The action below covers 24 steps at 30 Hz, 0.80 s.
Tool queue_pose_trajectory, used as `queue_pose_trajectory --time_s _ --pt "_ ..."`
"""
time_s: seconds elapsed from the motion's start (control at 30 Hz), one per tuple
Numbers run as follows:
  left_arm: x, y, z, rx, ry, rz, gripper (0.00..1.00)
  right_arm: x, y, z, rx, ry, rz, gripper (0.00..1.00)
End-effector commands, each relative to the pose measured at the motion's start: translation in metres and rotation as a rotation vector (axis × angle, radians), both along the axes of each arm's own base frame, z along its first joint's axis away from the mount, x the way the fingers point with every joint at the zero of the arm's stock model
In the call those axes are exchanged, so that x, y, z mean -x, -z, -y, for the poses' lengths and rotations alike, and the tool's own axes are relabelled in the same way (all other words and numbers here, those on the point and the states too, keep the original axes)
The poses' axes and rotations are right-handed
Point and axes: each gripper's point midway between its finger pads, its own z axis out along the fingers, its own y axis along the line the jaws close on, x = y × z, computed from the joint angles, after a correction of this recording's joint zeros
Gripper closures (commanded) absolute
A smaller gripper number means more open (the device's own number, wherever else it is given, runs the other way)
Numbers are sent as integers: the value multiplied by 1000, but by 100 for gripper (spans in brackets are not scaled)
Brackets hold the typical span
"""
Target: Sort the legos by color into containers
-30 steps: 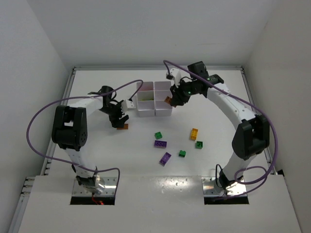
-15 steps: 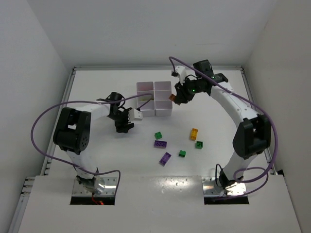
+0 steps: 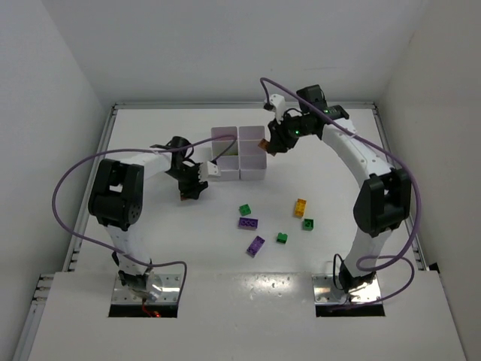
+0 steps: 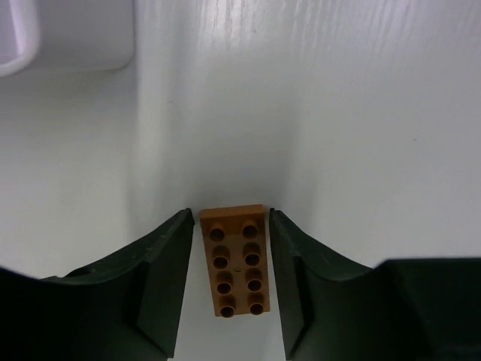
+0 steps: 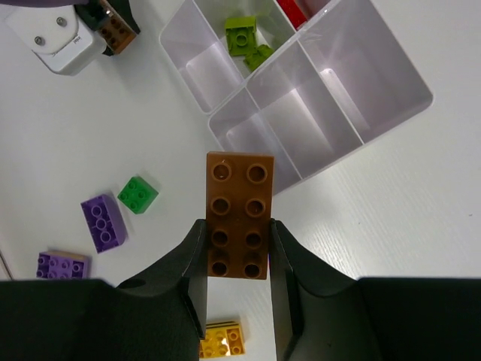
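**Two arms close in on one small block.** Both arms converge on the containers (image 3: 239, 153) at the far side of the counter (image 3: 195, 241). The right hand (image 5: 236, 226), jaws narrowed to one brick's width, pinches a brown eight-stud brick (image 5: 239, 203) by its long sides. It hangs over the block's right edge, partly over a compartment. The left hand (image 4: 231, 219), low near the block's near-left corner, has its jaws drawn in against a second brown brick (image 4: 237, 259). Whether that brick is lifted off the counter cannot be told.

The hazard is placement. Let go here, the right hand's brick could land on the thin right wall or in a right-hand compartment. Carried inward carelessly, it could straddle a partition or join the lime-green bricks (image 5: 242, 34) or the red brick (image 5: 295, 9) already binned. Both hands appear bound for the same block, so a finger or the left arm's white wrist housing (image 5: 56, 37) could knock it askew.

Well apart, toward the arm bases, a green brick (image 3: 245, 210), a purple brick (image 3: 248, 222) and a yellow brick (image 3: 301, 207) lie loose among others. None blocks either hand.
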Motion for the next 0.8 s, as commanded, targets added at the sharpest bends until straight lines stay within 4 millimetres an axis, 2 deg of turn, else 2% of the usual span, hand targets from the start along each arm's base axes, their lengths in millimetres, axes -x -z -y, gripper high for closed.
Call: queue_pose_trajectory --time_s 0.0,0.07,0.23,0.27,0.3,0.37,0.4,0.43,0.47,0.5,0.53,0.63,0.67,0.7,0.73,0.77 --pt "24 26 -13 -29 8 -116 50 -8 -16 -7 -50 -15 11 97" --pt "26 25 -14 -30 16 -112 59 -12 -23 -13 -56 -24 32 97" --pt "38 19 -23 -28 -4 -108 70 -19 -22 -24 -82 -27 11 97" --pt "36 16 -23 -10 -25 -108 76 -23 -27 -25 -89 -28 31 97" --pt "33 9 -22 -2 -56 -94 79 -18 -25 -33 -108 -50 7 97" --pt "29 -3 -25 57 -122 -94 86 -19 -36 -41 -128 -71 37 97" --pt "23 -12 -25 77 -152 -79 86 -13 -36 -54 -143 -101 22 97" --pt "7 -32 -28 118 -237 -32 87 -12 -41 -60 -155 -117 37 97" --pt "0 -45 -26 165 -278 -16 89 -7 -40 -73 -169 -135 19 97" --pt "-9 -57 -27 197 -322 6 89 -9 -39 -75 -175 -141 15 97" --pt "-24 -75 -27 237 -362 57 89 -1 -40 -89 -179 -176 22 97" --pt "-50 -127 -31 385 -576 111 90 0 -26 -115 -131 -192 42 97" --pt "-53 -144 -30 417 -599 141 90 0 -30 -121 -133 -200 66 97" --pt "-55 -153 -29 443 -622 154 90 3 -18 -131 -114 -210 56 97" --pt "-64 -169 -27 479 -635 196 90 0 -17 -134 -97 -198 78 97" --pt "-65 -176 -27 507 -681 189 90 -2 -8 -135 -81 -216 84 97"
